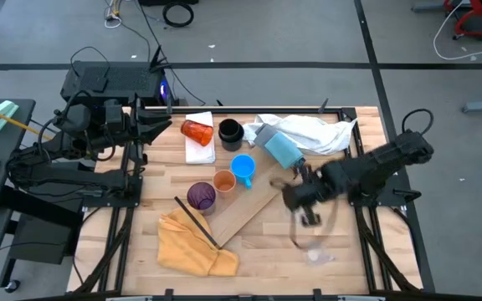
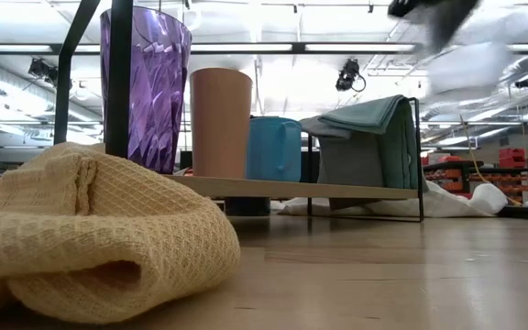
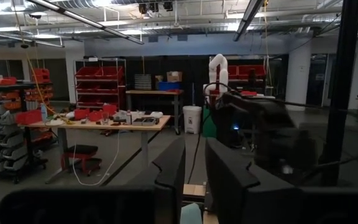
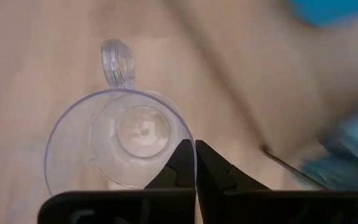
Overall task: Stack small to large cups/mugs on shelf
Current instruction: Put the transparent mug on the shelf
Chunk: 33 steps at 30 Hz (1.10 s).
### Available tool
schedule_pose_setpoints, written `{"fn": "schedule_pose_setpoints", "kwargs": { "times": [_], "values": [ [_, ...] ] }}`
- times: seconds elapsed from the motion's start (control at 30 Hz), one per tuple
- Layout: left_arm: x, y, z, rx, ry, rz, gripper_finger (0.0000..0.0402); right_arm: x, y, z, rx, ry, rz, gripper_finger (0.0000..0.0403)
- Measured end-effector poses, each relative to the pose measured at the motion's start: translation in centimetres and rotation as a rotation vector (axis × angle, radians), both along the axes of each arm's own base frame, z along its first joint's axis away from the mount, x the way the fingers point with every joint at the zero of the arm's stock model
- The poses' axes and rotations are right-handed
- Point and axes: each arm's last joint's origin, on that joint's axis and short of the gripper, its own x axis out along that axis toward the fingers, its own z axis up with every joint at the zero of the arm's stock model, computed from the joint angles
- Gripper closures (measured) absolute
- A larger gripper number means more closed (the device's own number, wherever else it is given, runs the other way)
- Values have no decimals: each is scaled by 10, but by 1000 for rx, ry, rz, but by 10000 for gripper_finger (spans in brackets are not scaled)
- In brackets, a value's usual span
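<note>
The pale wood shelf [image 1: 253, 211] lies slantwise on the table. On it stand a purple cup [image 1: 201, 196], a small orange cup [image 1: 224, 181] and a blue mug [image 1: 243, 167], which also show in the low view: purple cup [image 2: 145, 87], orange cup [image 2: 220, 110], blue mug [image 2: 273, 148]. A red-orange tumbler [image 1: 197, 131] lies on a white pad. A black mug [image 1: 229, 130] stands beside it. My right gripper [image 1: 308, 219] is shut on a clear mug [image 4: 120, 140] right of the shelf. My left gripper [image 1: 153, 125] is open at the far left. My right gripper pinches the clear mug's wall at the rim [image 4: 190, 142], one finger inside and one outside, away from the handle [image 4: 118, 62]. The fingers come from above, pointing down. The mug is upright with its mouth up. Its base is off the table.
A folded pale-blue cloth [image 1: 281, 149] and a white cloth [image 1: 312, 132] lie at the far right. A yellow cloth [image 1: 192, 242] with the shelf's black leg frame over it lies near the front, left of the shelf. Bare wood shows at the front right.
</note>
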Motion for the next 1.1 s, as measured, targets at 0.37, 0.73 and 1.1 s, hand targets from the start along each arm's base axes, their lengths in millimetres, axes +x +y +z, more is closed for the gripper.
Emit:
{"fn": "schedule_pose_setpoints", "kwargs": {
  "times": [0.37, 0.73, 1.1],
  "values": [
    [0, 0, 0, -1, 0, 0, 339, 22, -76, 1, 75, -94, -666, 403],
    [0, 0, 0, 18, 4, 4, 334, 29, -99, -7, 112, -106, -870, 403],
    [0, 0, -2, 16, 27, 5, 333, 47, -107, -26, 85, -81, -867, 403]
  ]
}}
